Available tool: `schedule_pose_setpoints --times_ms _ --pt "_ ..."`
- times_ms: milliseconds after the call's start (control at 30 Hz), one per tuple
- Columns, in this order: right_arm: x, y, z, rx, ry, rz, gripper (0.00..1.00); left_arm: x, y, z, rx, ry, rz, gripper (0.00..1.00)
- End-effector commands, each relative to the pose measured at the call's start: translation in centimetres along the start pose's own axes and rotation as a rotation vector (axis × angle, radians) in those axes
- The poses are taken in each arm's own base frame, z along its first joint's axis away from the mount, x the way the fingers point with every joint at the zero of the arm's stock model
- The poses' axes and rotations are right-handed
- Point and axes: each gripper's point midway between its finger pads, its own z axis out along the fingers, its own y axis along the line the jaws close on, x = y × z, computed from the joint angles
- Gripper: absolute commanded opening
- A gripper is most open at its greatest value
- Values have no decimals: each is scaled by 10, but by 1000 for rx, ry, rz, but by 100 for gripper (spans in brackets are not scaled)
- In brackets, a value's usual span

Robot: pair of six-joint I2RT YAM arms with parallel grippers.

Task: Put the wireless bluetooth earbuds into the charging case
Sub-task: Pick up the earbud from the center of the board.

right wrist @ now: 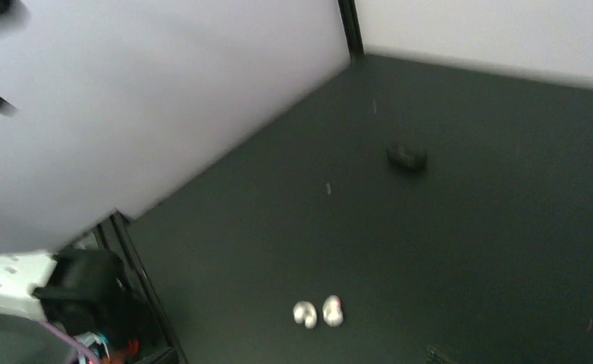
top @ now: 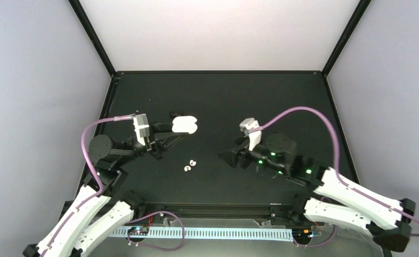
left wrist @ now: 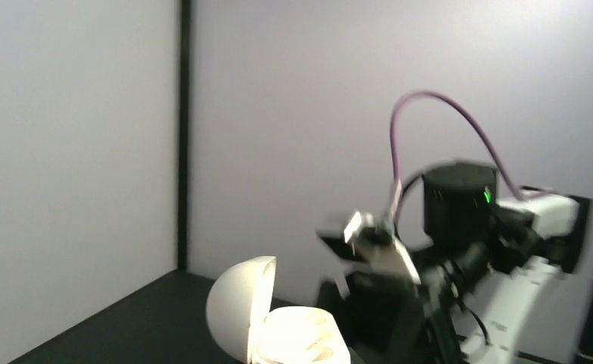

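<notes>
The white charging case has its lid open and sits between the fingers of my left gripper, which is shut on it at the table's middle left. In the left wrist view the case fills the bottom centre, its lid standing up on the left; my own fingers do not show there. The two white earbuds lie side by side on the black table, in front of the case. They also show in the right wrist view. My right gripper points left toward them, empty, its jaws apart.
A small black oval object lies just behind the case and also shows in the right wrist view. The right arm shows blurred in the left wrist view. Grey walls and a black frame bound the black table.
</notes>
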Motion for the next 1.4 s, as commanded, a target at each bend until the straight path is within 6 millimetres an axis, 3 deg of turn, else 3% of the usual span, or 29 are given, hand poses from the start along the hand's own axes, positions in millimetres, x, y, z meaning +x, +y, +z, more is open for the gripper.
schedule_pose_setpoints --times_ms 0,133,233,333,433,667,1033,1367 --pt "60 -12 45 -27 116 154 82 -3 26 -17 -111 -54 -63 1" --pt "115 -14 86 -47 282 174 76 20 44 -24 -187 -42 -76 2" --pt "143 -19 111 -35 361 179 72 39 46 -27 -185 -20 -88 2" --pt "155 -24 133 -13 393 159 68 47 44 -31 -187 -7 -52 2" --pt "168 -28 157 2 440 135 62 42 39 -38 -202 -29 -5 2" --pt "170 -19 207 -39 477 110 49 35 26 -47 -199 -49 51 2" --pt "199 -4 221 -148 581 114 47 27 17 -51 -185 -77 82 2" --pt "211 -12 229 -114 608 108 48 29 19 -49 -181 -69 76 1"
